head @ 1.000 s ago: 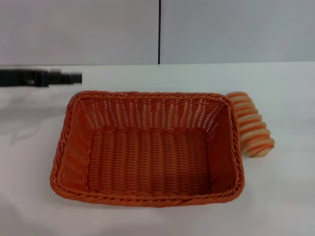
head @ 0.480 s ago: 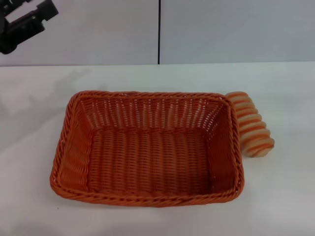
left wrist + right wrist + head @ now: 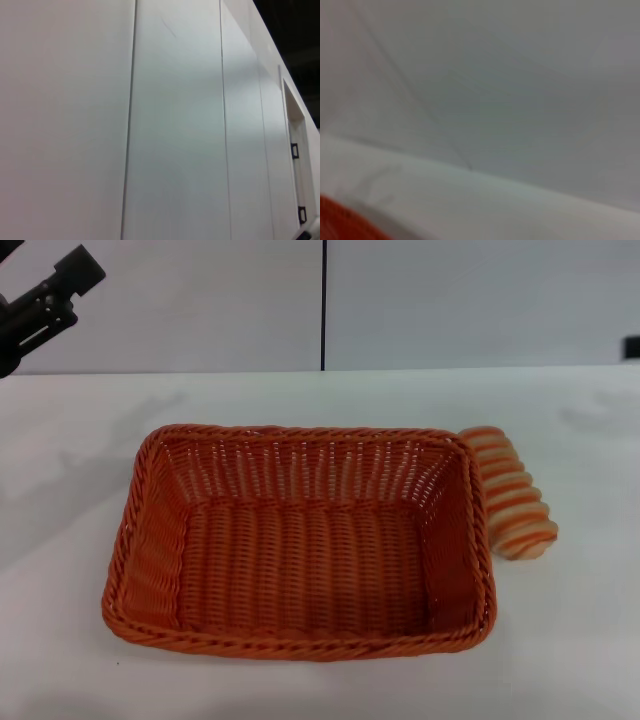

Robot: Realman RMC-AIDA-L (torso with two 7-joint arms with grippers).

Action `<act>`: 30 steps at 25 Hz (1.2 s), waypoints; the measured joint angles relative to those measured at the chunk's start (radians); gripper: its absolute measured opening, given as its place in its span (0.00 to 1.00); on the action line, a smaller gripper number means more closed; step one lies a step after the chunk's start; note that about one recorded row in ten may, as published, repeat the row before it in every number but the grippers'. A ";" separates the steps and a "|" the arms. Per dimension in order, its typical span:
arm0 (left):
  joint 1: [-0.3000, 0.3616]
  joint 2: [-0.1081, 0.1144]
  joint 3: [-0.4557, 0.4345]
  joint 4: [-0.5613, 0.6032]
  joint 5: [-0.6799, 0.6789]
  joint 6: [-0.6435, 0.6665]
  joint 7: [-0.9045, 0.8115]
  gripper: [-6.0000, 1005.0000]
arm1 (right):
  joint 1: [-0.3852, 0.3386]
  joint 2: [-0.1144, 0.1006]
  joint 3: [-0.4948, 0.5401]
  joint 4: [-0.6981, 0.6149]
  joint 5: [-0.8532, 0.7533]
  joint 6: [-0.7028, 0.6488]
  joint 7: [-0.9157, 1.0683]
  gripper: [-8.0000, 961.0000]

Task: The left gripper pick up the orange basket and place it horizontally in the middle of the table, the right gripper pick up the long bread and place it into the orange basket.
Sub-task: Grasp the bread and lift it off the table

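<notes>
The left end effector (image 3: pixel 45 300) hangs raised at far left, its fingers' state unclear.

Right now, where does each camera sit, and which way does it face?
Head view: looks forward and down at the table, the orange basket and the long bread at its right end; the left claw is raised at far left.
Left wrist view: faces only wall panels; no claw shows.
Right wrist view: faces the wall and table edge; no claw shows.
Shared: head and right wrist views both catch the orange basket.

Empty orange basket (image 3: pixel 300 550) lies mid-table, striped long bread (image 3: pixel 510 493) apparently touching its right rim.
</notes>
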 joint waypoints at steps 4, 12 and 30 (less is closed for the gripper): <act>0.003 0.000 0.000 -0.009 -0.007 0.005 0.000 0.81 | 0.109 0.009 -0.124 0.111 -0.106 0.103 0.014 0.69; 0.008 0.000 0.000 -0.048 -0.007 0.007 0.025 0.81 | 0.176 0.057 -0.299 0.222 -0.156 0.215 0.067 0.68; -0.002 0.002 0.000 -0.054 -0.007 0.000 0.029 0.81 | 0.215 0.133 -0.451 0.248 -0.254 0.276 0.157 0.67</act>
